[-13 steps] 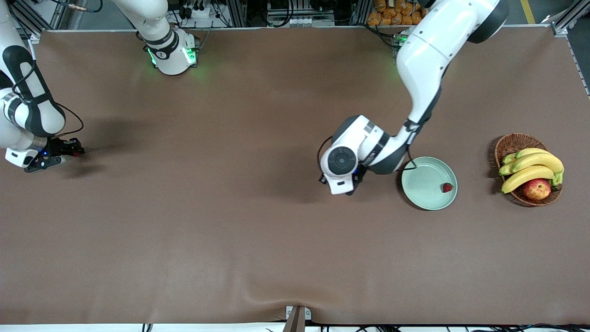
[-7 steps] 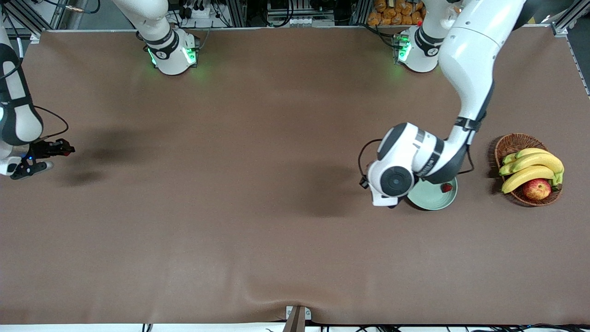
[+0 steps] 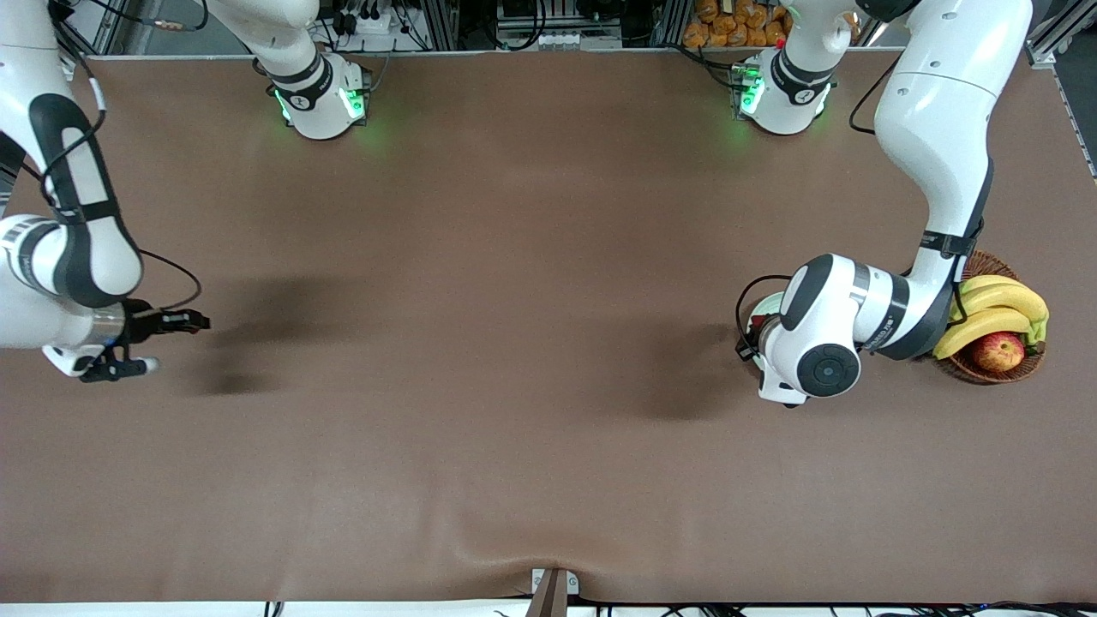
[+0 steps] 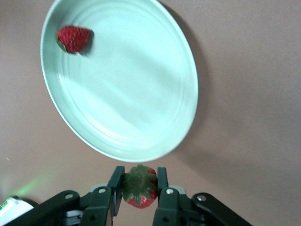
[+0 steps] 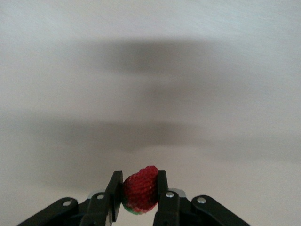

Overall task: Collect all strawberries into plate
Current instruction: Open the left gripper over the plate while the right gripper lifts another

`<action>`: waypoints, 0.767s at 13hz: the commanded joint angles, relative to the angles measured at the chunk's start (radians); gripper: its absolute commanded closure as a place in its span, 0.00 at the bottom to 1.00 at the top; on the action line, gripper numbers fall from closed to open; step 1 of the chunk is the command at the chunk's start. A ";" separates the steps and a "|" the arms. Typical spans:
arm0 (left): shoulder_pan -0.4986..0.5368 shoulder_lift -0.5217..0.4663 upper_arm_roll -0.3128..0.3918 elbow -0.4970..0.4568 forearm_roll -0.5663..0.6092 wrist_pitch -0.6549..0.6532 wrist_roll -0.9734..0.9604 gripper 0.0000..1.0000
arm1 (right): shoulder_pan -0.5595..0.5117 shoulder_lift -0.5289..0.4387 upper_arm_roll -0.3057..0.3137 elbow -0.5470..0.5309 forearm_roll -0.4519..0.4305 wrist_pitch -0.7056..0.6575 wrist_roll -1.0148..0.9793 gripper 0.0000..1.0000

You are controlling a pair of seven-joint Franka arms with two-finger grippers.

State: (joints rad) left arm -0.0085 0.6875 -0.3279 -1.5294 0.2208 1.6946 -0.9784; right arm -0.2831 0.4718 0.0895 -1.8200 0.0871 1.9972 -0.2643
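Left tool (image 4: 139,200): clamped on a strawberry (image 4: 139,185), leafy green cap turned toward the wrist camera, red flesh showing at the sides between the two fingers (image 4: 162,181). The tool hangs just over the rim of the plate (image 4: 183,70). In the front view the left arm's wrist housing covers nearly all of the plate, leaving only a sliver of pale rim (image 3: 765,305) visible beside it.

Plate: pale mint-green, round, shallow, resting on the brown bench (image 3: 514,257) toward the left arm's end. One strawberry in the plate (image 4: 73,38) lies close to the rim, apart from the held berry.

Right tool (image 5: 139,197): clamped on a second held strawberry (image 5: 140,188), red body toward the camera with a trace of green at its underside. The tool (image 3: 176,322) is raised over bare bench at the right arm's end, well apart from the plate. In the front view the berry itself is not clearly made out at the fingertips; the grip is confirmed from the right wrist view.

Other items: a brown wicker basket (image 3: 964,364) stands just beside the plate, further toward the left arm's end, holding bananas (image 3: 998,304) and an apple (image 3: 998,350). The left arm's forearm passes over part of the basket.
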 commanded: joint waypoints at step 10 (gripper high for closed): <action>0.110 -0.002 -0.010 0.006 0.077 -0.019 0.231 0.00 | 0.605 0.043 -0.010 0.102 0.263 0.135 0.986 1.00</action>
State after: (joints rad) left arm 0.1015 0.7035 -0.3332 -1.5295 0.2736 1.6921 -0.7710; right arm 0.2309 0.4810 0.0944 -1.7478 0.3320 2.0804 0.5866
